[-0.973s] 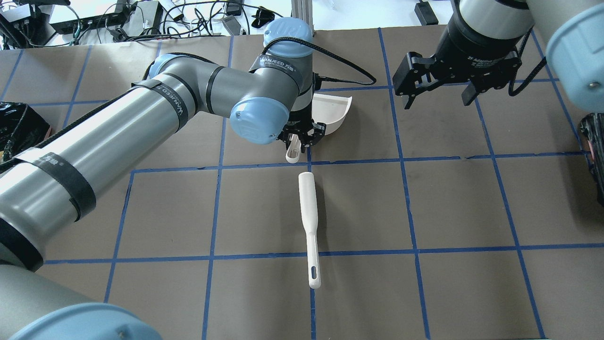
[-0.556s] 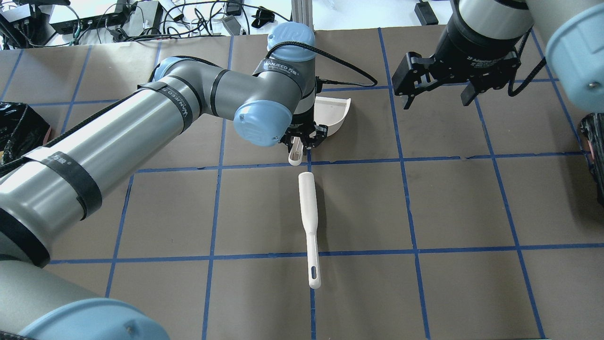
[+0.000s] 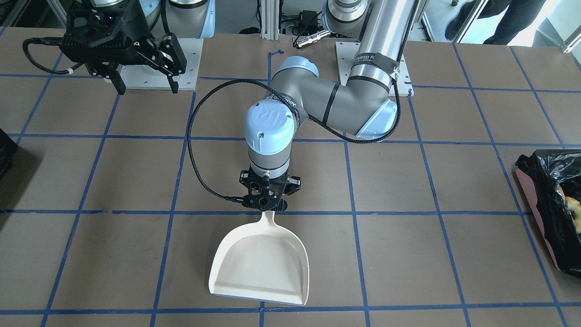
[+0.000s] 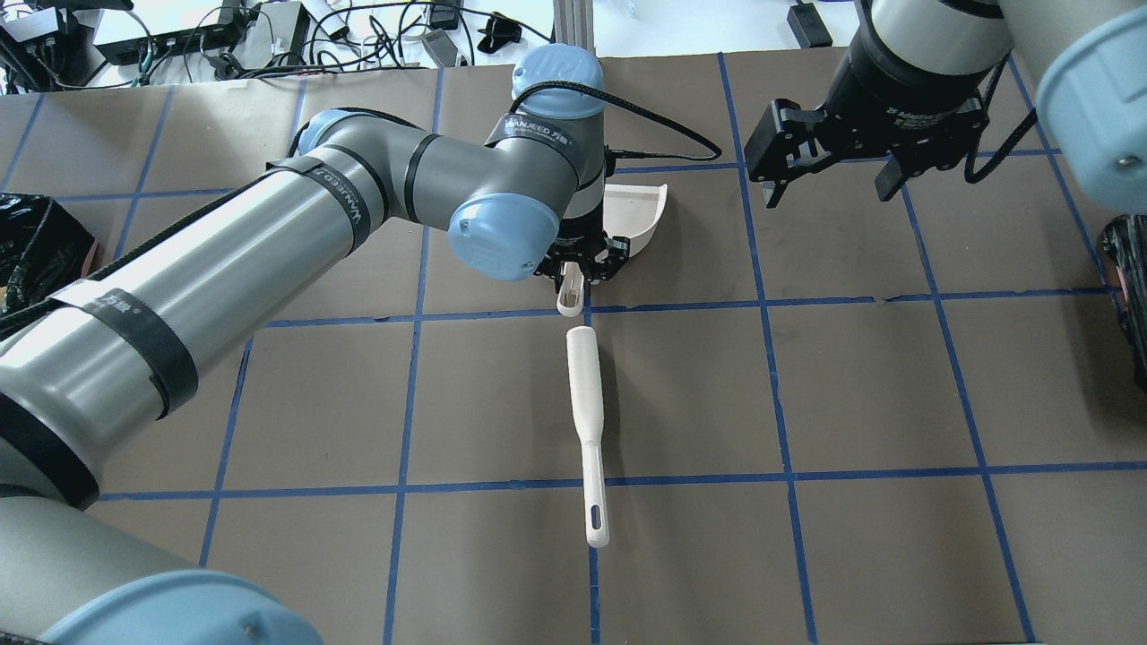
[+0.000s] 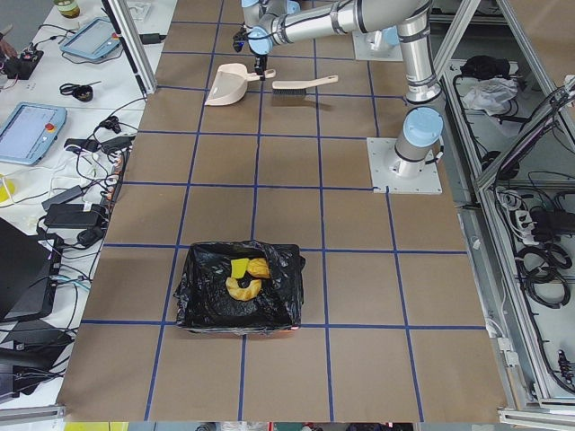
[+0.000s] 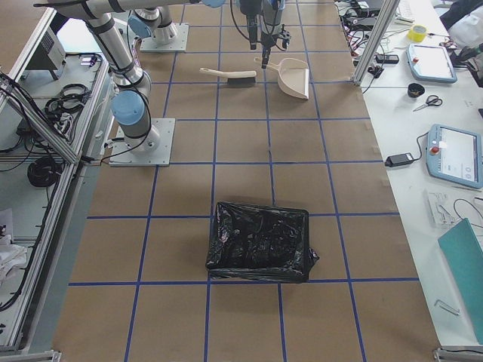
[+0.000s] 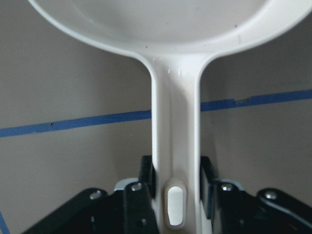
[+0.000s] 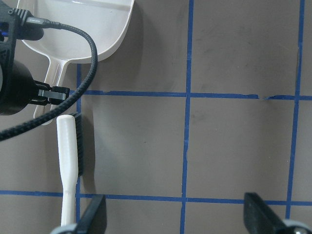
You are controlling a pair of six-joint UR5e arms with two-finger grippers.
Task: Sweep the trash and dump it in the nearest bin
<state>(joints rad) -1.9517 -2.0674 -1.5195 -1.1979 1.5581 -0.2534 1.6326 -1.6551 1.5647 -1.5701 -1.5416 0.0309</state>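
Note:
The trash [image 5: 244, 280], a brownish-yellow lump and a yellow-green sponge, lies inside the black-lined bin [image 5: 202, 301] on my left side. The same bin shows pink-sided at the edge of the front view [image 3: 529, 190], with a yellow piece [image 3: 571, 204] in it. My left gripper [image 3: 264, 202] [image 7: 176, 185] is shut on the handle of the white dustpan [image 3: 261, 268] [image 4: 634, 215], which looks empty and lies flat on the table. My right gripper [image 4: 833, 184] [image 3: 143, 86] is open and empty, up high and apart from everything.
A white brush [image 4: 587, 421] [image 8: 68, 161] lies on the table just behind the dustpan handle, nearer my base. A second black-lined bin [image 6: 260, 241] stands on my right side. Blue tape lines grid the brown table [image 4: 851, 385].
My left gripper has shifted slightly to the right with the dustpan handle in it, and the pan has turned a little. The right arm and the brush have not moved.

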